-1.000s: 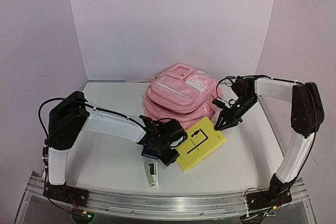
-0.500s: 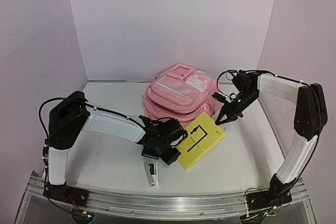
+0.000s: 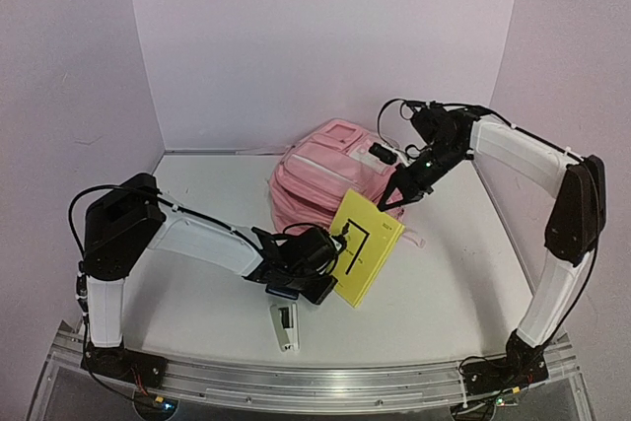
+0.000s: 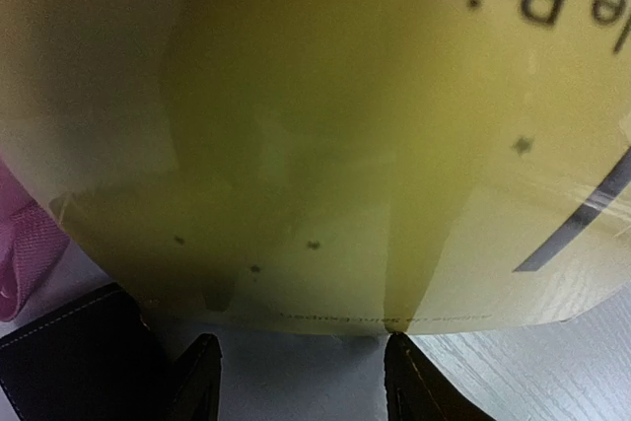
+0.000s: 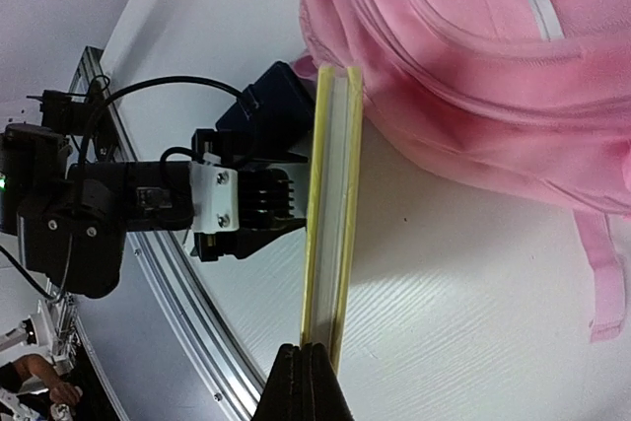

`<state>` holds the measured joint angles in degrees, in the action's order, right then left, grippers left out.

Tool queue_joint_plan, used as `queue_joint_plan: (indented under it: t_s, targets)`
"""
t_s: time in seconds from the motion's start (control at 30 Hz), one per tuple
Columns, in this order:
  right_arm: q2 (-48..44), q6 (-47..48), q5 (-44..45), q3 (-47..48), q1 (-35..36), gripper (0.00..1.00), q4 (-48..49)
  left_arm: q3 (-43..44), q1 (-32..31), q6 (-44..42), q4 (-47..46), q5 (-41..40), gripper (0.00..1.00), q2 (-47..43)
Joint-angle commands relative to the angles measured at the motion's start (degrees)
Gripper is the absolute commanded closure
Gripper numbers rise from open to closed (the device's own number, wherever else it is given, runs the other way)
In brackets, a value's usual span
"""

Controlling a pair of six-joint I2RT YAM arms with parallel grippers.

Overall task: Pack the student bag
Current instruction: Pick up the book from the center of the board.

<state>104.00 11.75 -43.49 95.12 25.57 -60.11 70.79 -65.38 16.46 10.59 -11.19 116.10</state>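
The pink student bag [image 3: 325, 175] lies at the back middle of the table and also shows in the right wrist view [image 5: 473, 46]. A yellow book [image 3: 363, 244] stands steeply tilted on its lower edge in front of the bag. My right gripper [image 3: 394, 202] is shut on the book's upper edge [image 5: 330, 194], and its fingers [image 5: 308, 382] are pressed together there. My left gripper [image 3: 333, 268] is open at the book's lower edge. In the left wrist view the book cover [image 4: 345, 145] fills the frame just beyond the spread gripper [image 4: 301, 377].
A dark blue case [image 3: 281, 290] lies under my left gripper and shows in both wrist views [image 4: 69, 352] [image 5: 271, 105]. A small white device [image 3: 284, 325] lies near the front edge. The bag's strap [image 5: 606, 283] trails on the table.
My right gripper has risen and moved back-left with the book's far edge, tipping the book from nearly flat to steeply upright. My left gripper has stayed by the lower edge.
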Motion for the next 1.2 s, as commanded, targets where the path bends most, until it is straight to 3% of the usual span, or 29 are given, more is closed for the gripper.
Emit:
queue_joint_plan:
  t_s: [0.0,0.33,0.4,0.5,0.53,0.77,1.0,1.17]
  targets:
    - [6.03,1.33,3.82,9.04,2.62,1.00,-1.97,0.08,0.42,2.82,-8.30,-6.83,0.43,-3.79]
    - [23.60,-0.96,15.00,33.34,2.64,0.98,0.30,5.02,2.41,9.88,-6.59,-10.57,0.39,0.36]
    - [24.78,-1.73,16.22,35.94,2.54,0.83,0.43,5.10,2.73,10.89,-6.48,-10.44,0.38,0.75]
    - [22.62,-3.57,16.78,35.31,1.70,0.47,0.70,4.79,2.88,11.73,-6.59,-9.74,0.38,1.22]
    - [20.84,-4.21,15.97,33.54,1.21,0.40,1.02,4.63,2.89,11.95,-6.79,-9.41,0.38,1.30]
    - [5.54,-6.48,10.07,14.28,-3.16,0.06,5.72,4.67,2.95,12.48,-7.46,-8.10,0.38,2.72]
    - [3.08,-4.75,3.14,-1.92,-4.68,0.08,8.12,4.81,3.19,12.34,-7.92,-7.31,0.37,3.25]
    - [1.50,-11.06,-1.68,-13.87,-4.64,0.16,24.03,3.75,3.55,12.54,-9.46,-6.25,0.37,2.45]
